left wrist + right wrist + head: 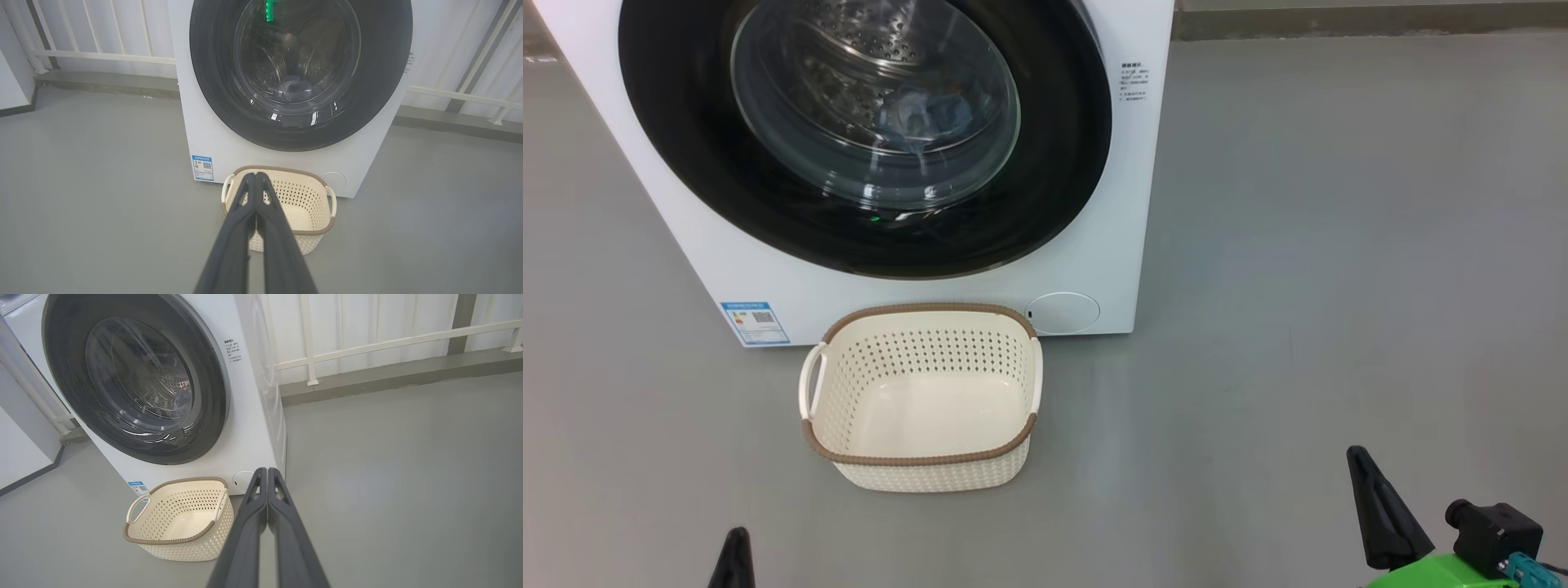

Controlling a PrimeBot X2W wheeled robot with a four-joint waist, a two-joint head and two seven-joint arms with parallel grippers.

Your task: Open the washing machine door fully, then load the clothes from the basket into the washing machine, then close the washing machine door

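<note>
Clothes [927, 114], perhaps two, behind one door [1062, 163]

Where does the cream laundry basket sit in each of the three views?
Head view: basket lower centre, below the washing machine door.
Left wrist view: basket lower centre, partly behind the left gripper.
Right wrist view: basket lower left, left of the right gripper.
Shared landmark: blue label sticker, up-left of the basket.

The grey floor [1339, 245] is carrying the white washing machine [1131, 204]. The cream basket [931, 478] is standing upright on the floor, just in front of the machine's lower edge.
</note>
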